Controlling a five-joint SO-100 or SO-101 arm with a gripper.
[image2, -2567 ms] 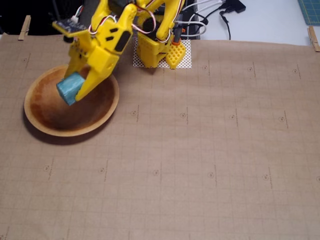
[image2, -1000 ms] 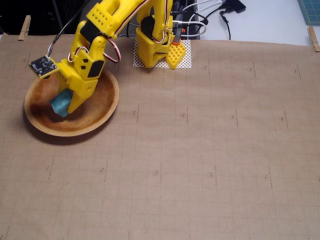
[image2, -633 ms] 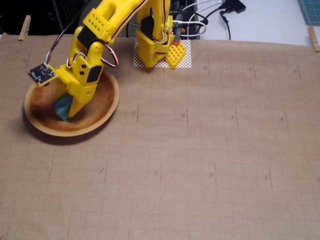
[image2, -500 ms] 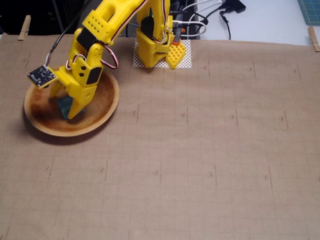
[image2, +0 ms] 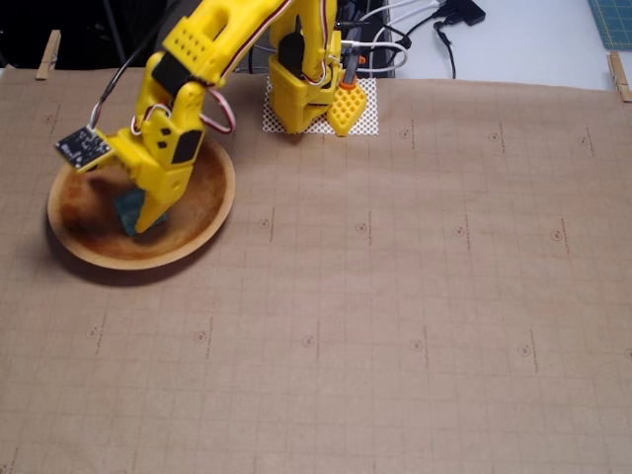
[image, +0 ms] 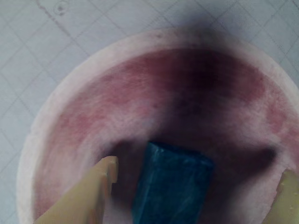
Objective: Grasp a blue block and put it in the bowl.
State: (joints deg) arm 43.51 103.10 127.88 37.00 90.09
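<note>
pincer (image: 196, 186) spread wide, gripping nothing | blue block (image: 171, 185) lay on the bowl (image2: 212, 222) floor between our fingers | risk, we judged: lifting out could clip and drag it

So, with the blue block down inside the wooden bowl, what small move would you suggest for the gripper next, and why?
Probably lift the gripper straight up. In the wrist view the blue block lies on the floor of the wooden bowl, and the fingers stand apart with gaps on both sides, so it looks released.
</note>
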